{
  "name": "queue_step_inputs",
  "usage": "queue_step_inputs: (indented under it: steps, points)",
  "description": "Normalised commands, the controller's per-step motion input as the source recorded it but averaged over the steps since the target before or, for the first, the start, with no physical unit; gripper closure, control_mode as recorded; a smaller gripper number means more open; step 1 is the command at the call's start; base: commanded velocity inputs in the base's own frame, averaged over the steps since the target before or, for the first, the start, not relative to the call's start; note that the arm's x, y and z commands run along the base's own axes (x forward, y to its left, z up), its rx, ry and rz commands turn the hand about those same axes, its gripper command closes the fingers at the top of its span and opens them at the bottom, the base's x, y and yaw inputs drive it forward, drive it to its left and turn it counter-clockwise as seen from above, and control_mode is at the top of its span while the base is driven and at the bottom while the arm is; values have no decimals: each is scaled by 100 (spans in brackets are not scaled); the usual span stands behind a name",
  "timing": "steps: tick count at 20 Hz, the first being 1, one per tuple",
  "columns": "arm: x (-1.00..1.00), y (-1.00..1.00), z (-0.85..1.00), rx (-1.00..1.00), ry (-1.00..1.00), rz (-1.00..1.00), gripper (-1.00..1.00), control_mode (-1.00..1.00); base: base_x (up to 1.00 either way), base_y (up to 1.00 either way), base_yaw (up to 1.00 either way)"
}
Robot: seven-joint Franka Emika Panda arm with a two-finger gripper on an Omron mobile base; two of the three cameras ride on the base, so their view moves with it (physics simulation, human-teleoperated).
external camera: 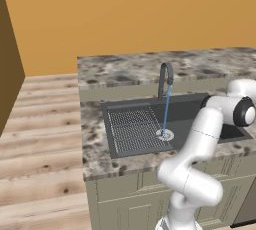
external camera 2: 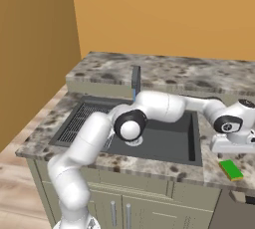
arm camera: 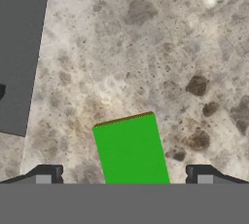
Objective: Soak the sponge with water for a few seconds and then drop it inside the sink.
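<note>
I hold the gripper (arm camera: 124, 181) spread wide, one finger on either side of the sponge (arm camera: 130, 150) directly below, ready to straddle and grasp it.

1. A speckled grey-brown stone counter (external camera: 95, 139) tops pale green cabinets (external camera: 127, 194) standing on a wooden plank floor (external camera: 40, 149)
2. The dark-grey sink (external camera: 130, 108) is set into the counter, with its ribbed drainboard on the left part
3. A green sponge (external camera 2: 231, 169) lies flat on the counter to the right of the sink, near the front edge, apart from the basin rim
</note>
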Motion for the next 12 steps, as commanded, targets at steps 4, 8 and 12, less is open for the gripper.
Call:
queue_step_inputs:
  steps: [4,8,12]
  points:
    - [0,-18,-14,0,0,0,-100,-100,0,0,0]
    - [0,-18,-19,0,0,1,-100,-100,0,0,0]
    - [0,-10,-21,1,0,1,-100,-100,0,0,0]
